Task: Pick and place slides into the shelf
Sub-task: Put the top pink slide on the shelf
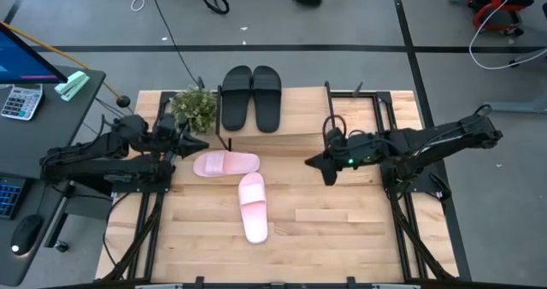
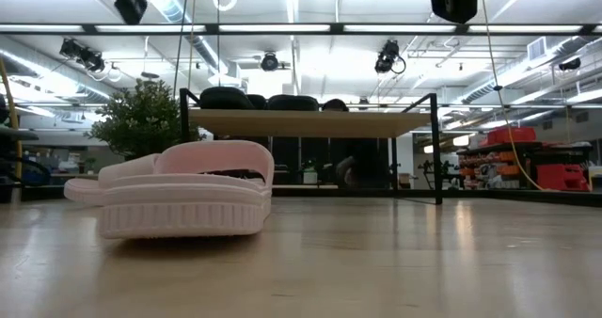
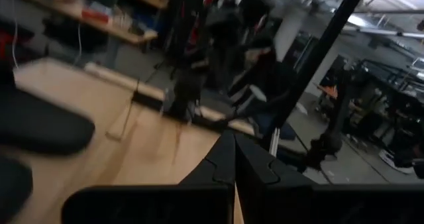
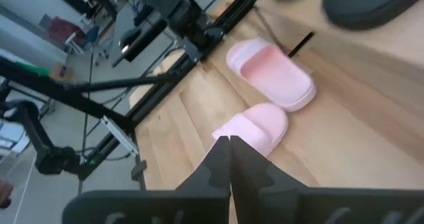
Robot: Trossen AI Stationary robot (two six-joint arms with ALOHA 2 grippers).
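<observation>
Two black slides lie side by side, soles down, on the shelf's light top board at the table's far middle; the low view shows them on the shelf. Two pink slides rest soles down on the table: one crosswise, one lengthwise nearer the front. My left gripper hovers shut just left of the crosswise pink slide. My right gripper hangs shut to the right of both pink slides, with nothing between its fingers.
A small potted plant stands at the shelf's left end. A desk with a calculator lies beyond the table's left edge. The table's near half, right of the lengthwise pink slide, is bare wood.
</observation>
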